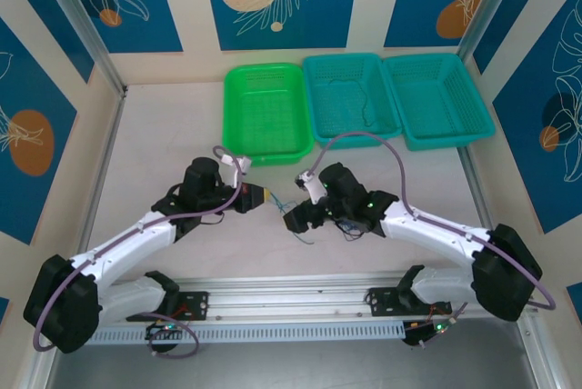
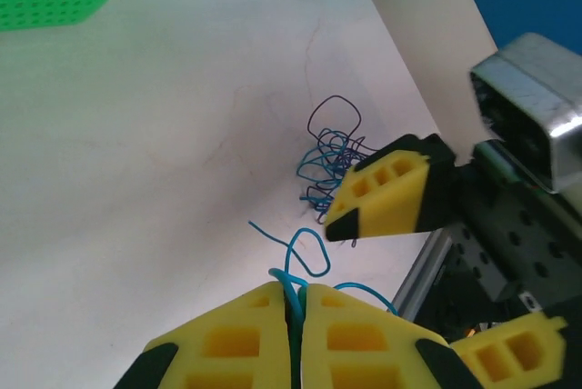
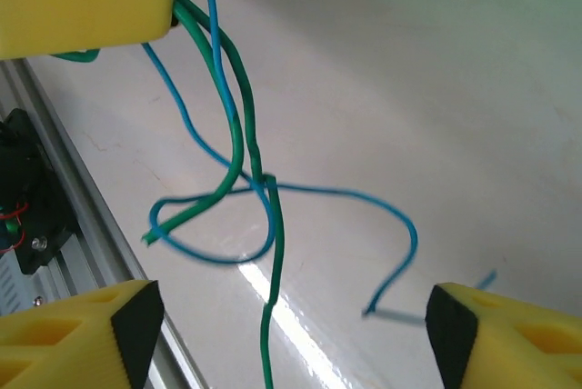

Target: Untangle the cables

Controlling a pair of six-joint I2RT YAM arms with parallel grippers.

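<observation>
The cables (image 2: 332,157) are hair-thin wires in blue, green and dark purple. Most are knotted in a loose tangle lying on the table (image 2: 136,180) under the right arm, behind its gripper. A blue and a green one hang apart from it in the left jaws, which are pressed shut on them, while the right jaws stand wide open just beside the tangle, gripping nothing, with loose loops in their gap.

Hair-thin cables (image 2: 333,154): dark blue and purplish-black strands knotted in a loose tangle, lying flat on the table (image 2: 136,180). Blue strand (image 3: 346,194) and green strand (image 3: 244,125) held up at one end, hanging slack in crossed loops.
</observation>
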